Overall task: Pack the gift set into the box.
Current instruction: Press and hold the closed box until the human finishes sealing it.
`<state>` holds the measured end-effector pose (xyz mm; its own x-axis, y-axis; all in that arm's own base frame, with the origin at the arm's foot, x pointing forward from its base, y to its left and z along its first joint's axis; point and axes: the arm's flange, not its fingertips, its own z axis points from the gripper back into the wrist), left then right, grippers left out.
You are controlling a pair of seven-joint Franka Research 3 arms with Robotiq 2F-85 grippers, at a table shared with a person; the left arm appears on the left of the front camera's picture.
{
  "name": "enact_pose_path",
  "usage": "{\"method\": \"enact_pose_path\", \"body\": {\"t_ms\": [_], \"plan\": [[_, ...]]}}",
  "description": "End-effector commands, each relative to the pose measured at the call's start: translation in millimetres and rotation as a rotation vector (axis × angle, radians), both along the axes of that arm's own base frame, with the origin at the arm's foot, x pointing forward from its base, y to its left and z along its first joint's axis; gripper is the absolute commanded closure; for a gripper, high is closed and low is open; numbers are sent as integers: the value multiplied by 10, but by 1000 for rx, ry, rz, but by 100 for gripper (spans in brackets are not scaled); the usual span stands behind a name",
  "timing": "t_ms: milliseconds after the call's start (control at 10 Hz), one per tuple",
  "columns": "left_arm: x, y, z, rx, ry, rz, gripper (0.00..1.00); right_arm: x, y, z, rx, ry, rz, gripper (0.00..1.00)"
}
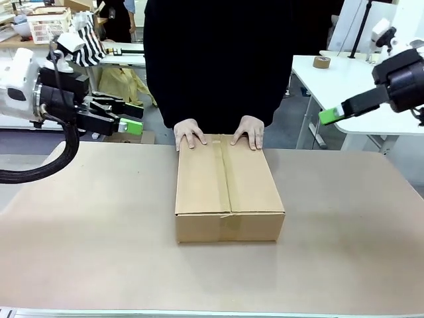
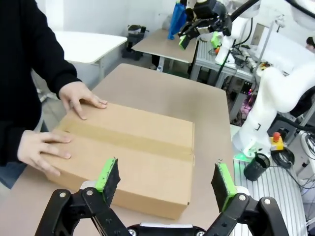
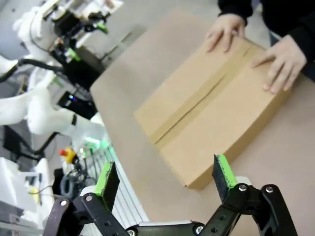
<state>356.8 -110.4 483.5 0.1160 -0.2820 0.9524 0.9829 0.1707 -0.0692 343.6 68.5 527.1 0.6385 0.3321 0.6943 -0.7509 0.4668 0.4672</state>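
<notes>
The box (image 1: pixel 228 189) is a brown cardboard carton lying in the middle of the table, its top flaps down with tape along the seam. A person in black rests both hands (image 1: pixel 218 133) on its far edge. The gift set is hidden. My left gripper (image 1: pixel 129 117) hangs open in the air at the far left, clear of the box (image 2: pixel 133 150). My right gripper (image 1: pixel 329 116) is raised at the far right, open and clear of the box (image 3: pixel 211 108) with nothing between its fingers.
The brown table top (image 1: pixel 79 232) has free room on both sides of the carton. Behind stand white tables (image 1: pixel 344 73), one with a tape roll (image 1: pixel 322 62). The other arm's white base (image 2: pixel 275 98) stands beside the table.
</notes>
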Motion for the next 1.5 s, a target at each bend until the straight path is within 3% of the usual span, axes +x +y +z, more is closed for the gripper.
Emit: {"method": "enact_pose_path", "body": {"t_ms": [0,100,200,300,400,600,700,800,900,1000,1100,1200,1300,1400], "plan": [[-36,65,51,36,7,7,0,-11,-97,66,76,151,60,0],[-36,65,51,36,7,7,0,-11,-97,66,76,151,60,0],[-36,65,51,36,7,7,0,-20,-27,-18,25,40,20,0],[0,76,21,23,-9,13,0,265,93,-101,-169,-91,272,0],[140,-171,-147,-23,-67,-56,0,522,202,-265,-237,-268,413,0],[302,-436,-490,6,-270,-75,0,833,243,-696,-202,-605,649,0],[361,-533,-668,1,-348,-108,0,923,333,-1006,-118,-694,695,0],[379,-643,-836,14,-376,-145,0,957,458,-1185,-17,-762,680,0],[424,-756,-1001,48,-389,-180,0,986,604,-1328,63,-775,663,0],[480,-863,-1158,18,-331,-188,0,1009,743,-1438,160,-774,590,0],[568,-844,-1188,86,-155,-95,0,953,541,-1096,-176,-616,591,0],[333,-745,-1040,47,-342,-195,0,953,541,-1096,-176,-616,591,0],[333,-745,-1040,47,-342,-195,0,996,681,-1288,-53,-716,570,0],[439,-793,-1258,67,-272,-177,0,1122,618,-1288,-147,-708,517,0]]}}
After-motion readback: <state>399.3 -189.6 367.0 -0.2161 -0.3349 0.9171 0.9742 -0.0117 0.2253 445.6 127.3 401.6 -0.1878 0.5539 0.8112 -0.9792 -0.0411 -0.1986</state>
